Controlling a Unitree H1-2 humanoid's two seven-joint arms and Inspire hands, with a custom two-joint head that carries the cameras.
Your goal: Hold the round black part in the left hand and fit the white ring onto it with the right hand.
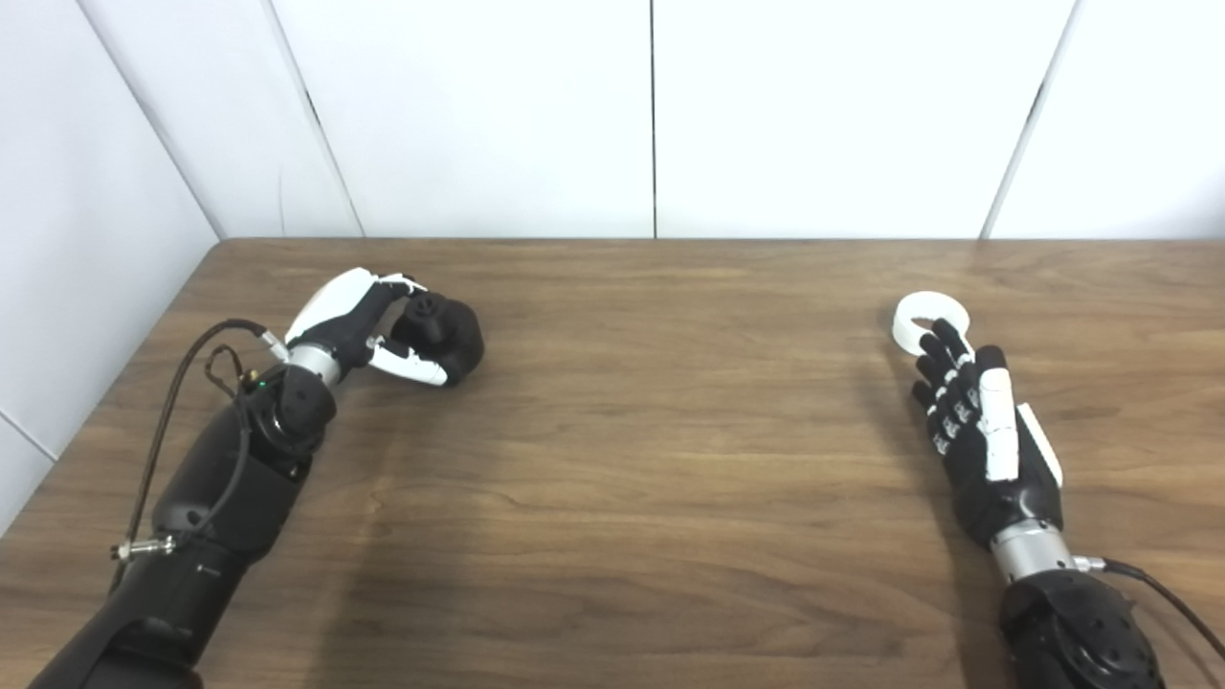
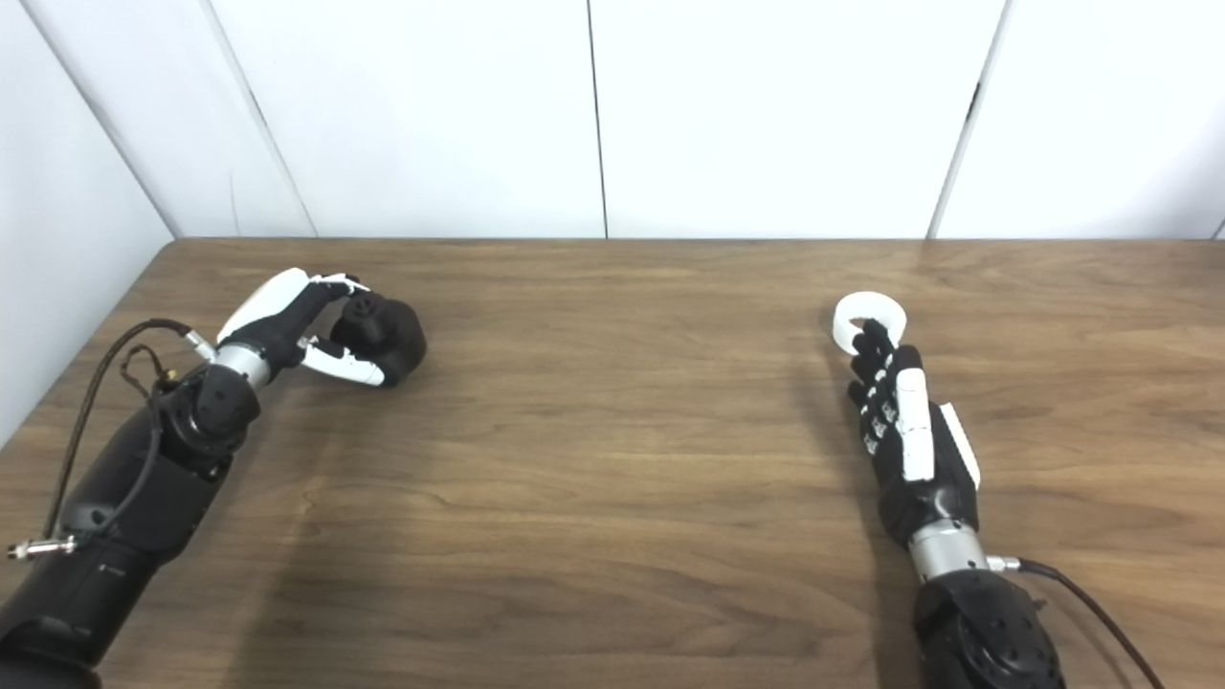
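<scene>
Our left hand cups the black part on the table; our right hand lies open, fingertips over the white ring.

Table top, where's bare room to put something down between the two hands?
The wooden table lies bare across the wide middle, between the black part at the left hand and the white ring under the right hand's fingers. Those two spots are crowded.

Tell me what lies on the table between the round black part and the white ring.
Nothing: both eye views show only bare wooden table between the round black part and the white plastic ring.
</scene>
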